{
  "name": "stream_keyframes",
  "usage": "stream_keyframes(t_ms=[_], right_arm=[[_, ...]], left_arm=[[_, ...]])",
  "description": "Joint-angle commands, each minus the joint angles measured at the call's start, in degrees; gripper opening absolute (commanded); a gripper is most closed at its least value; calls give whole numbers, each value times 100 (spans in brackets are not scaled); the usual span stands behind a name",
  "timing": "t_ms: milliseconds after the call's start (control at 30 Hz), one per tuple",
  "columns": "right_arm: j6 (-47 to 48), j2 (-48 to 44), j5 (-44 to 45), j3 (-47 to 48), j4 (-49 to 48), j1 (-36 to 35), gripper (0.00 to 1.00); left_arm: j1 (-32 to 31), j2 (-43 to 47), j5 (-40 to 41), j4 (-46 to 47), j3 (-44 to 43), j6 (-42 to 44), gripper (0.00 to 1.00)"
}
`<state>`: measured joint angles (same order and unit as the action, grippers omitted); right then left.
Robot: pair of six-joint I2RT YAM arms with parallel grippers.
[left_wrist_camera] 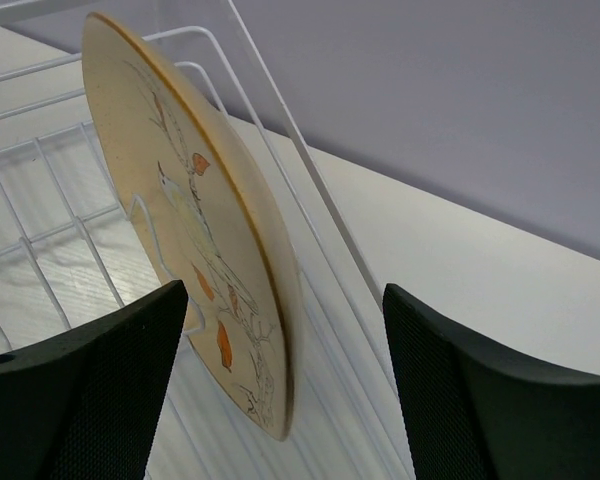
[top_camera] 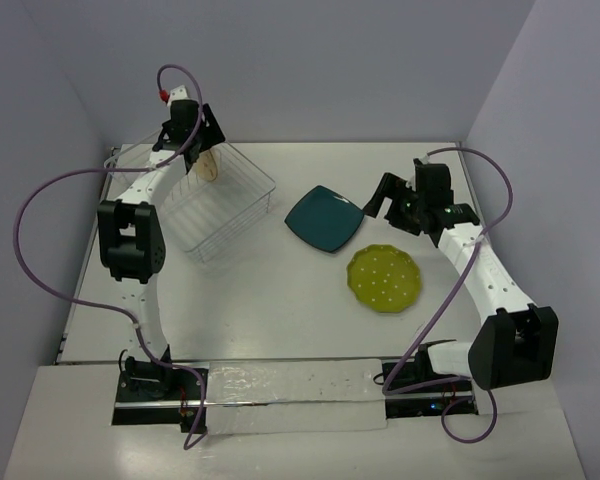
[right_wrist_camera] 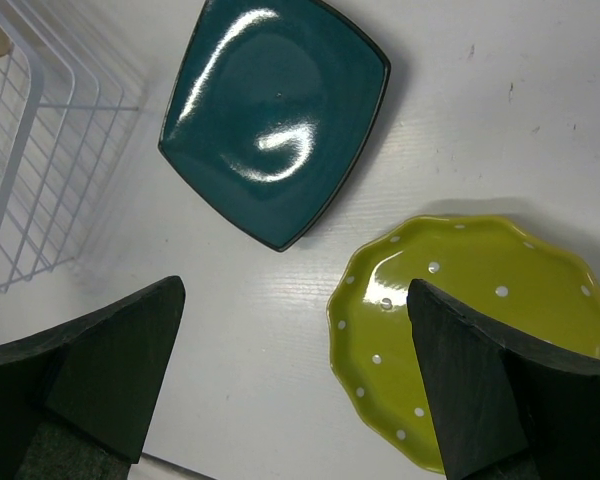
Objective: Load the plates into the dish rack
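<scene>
The cream floral plate [left_wrist_camera: 180, 220] stands on edge inside the dish rack [left_wrist_camera: 40, 180], leaning against its wires. My left gripper [left_wrist_camera: 280, 320] is open around the plate's upper rim, and neither black finger touches it. From above, that gripper [top_camera: 200, 135] hangs over the rack's [top_camera: 220, 210] far corner, where the cream plate [top_camera: 212, 165] shows. The dark teal square plate [top_camera: 325, 218] lies flat on the table right of the rack. The yellow-green dotted plate [top_camera: 384, 278] lies nearer the front. My right gripper [top_camera: 380, 195] is open and empty above the table between the teal plate [right_wrist_camera: 275, 120] and the yellow-green plate [right_wrist_camera: 480, 300].
The rack's white wire wall [right_wrist_camera: 40, 150] stands at the left of the right wrist view. Grey walls close the table at the back and both sides. Purple cables loop beside each arm.
</scene>
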<state>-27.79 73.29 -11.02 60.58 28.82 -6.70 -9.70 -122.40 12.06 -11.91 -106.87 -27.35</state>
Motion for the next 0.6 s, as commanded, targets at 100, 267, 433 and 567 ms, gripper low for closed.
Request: stream_keyframes(t_ms=[100,267,433,567], right_arm=[[-32,-289,180,-381,-211,37,100],[34,-33,202,-680,-648,44,100],[-94,969,-111,-453,-1168,37,100],[-102,1984,-742,-37,-1719,55,99]], left_arm=[[-389,1066,-81,-192,-459,460,94],[-1041,1652,-526,-462,-198,1066,95],[-2186,2578,-202,-109,901,2172,96],[-2459,2875,-856,-22,1507,1973,97]])
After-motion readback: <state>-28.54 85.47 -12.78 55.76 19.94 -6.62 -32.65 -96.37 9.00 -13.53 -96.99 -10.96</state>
